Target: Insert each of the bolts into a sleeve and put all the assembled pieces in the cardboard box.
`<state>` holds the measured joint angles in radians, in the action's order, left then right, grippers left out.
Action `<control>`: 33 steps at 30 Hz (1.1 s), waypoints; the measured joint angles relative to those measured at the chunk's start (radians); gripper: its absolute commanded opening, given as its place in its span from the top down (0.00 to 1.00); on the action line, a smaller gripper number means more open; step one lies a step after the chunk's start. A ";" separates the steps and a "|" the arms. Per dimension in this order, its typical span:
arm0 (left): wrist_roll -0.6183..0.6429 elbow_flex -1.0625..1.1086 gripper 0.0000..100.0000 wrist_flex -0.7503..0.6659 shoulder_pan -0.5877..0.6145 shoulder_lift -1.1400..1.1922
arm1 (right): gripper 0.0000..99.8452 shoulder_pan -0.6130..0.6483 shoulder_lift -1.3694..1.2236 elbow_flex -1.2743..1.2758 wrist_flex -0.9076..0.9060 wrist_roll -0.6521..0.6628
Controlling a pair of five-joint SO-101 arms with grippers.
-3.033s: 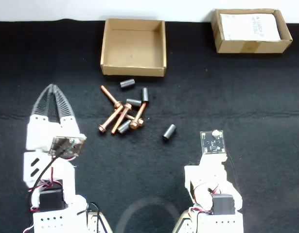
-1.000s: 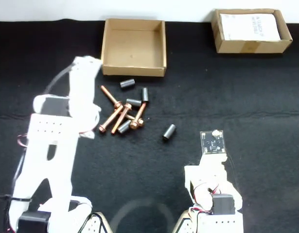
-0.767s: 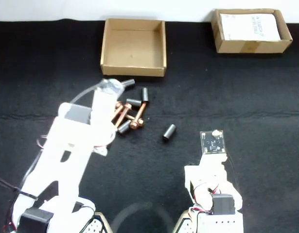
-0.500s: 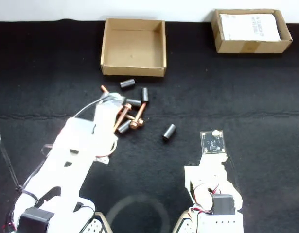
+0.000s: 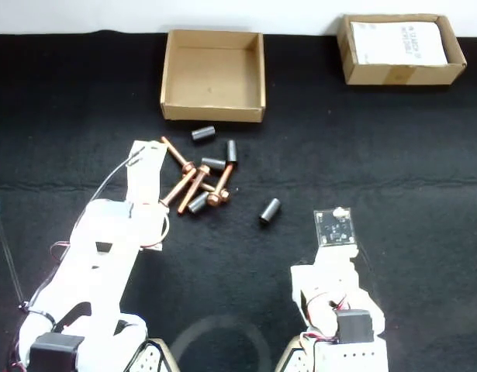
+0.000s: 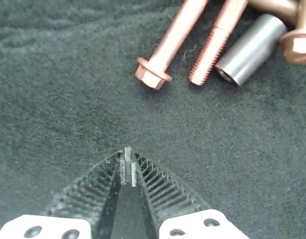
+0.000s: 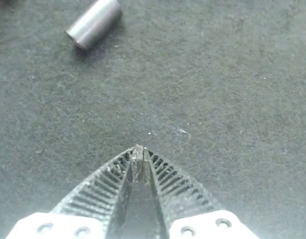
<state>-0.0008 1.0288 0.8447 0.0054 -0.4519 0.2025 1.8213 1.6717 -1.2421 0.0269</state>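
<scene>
Several copper bolts (image 5: 193, 184) and grey sleeves (image 5: 213, 163) lie in a loose pile in front of the empty cardboard box (image 5: 213, 113). One sleeve (image 5: 270, 210) lies apart to the right. My left arm (image 5: 118, 232) stretches up to the pile's left edge. Its gripper (image 6: 127, 151) is shut and empty just above the cloth, a short way from a bolt head (image 6: 153, 79), a threaded bolt end (image 6: 201, 74) and a sleeve (image 6: 248, 50). My right arm (image 5: 335, 291) sits low at the front. Its gripper (image 7: 138, 148) is shut and empty, with the lone sleeve (image 7: 94, 24) ahead of it.
A second cardboard box (image 5: 399, 74) holding white paper stands at the back right. Black cloth (image 5: 393, 155) covers the table, with open room to the right and front of the pile. A thin cable (image 5: 5, 248) runs along the left arm's side.
My left arm lowered its gripper, swinging forward over the bolt pile, then drawing back to the pile's left edge. The right arm's wrist shifted slightly left.
</scene>
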 measured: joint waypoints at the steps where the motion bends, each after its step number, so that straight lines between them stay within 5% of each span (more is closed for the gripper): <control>1: 0.000 0.000 0.99 -0.003 0.000 0.000 | 0.99 0.025 0.000 0.000 0.000 0.000; 6: 0.000 0.000 0.99 -0.011 0.000 0.000 | 0.99 0.107 0.000 0.000 0.051 0.000; 17: 0.000 0.000 0.99 -0.012 0.000 0.000 | 0.97 0.118 0.000 0.000 0.601 0.005; 26: 0.000 0.000 0.99 -0.012 0.000 0.000 | 0.97 0.098 -0.028 -0.080 0.626 0.126; 33: 0.000 0.000 0.99 -0.012 0.000 0.000 | 0.97 0.072 -0.439 -0.488 0.523 0.127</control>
<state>-0.0008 1.0288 0.8324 0.0054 -0.4519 0.2746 1.3825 1.1838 -0.7188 0.1542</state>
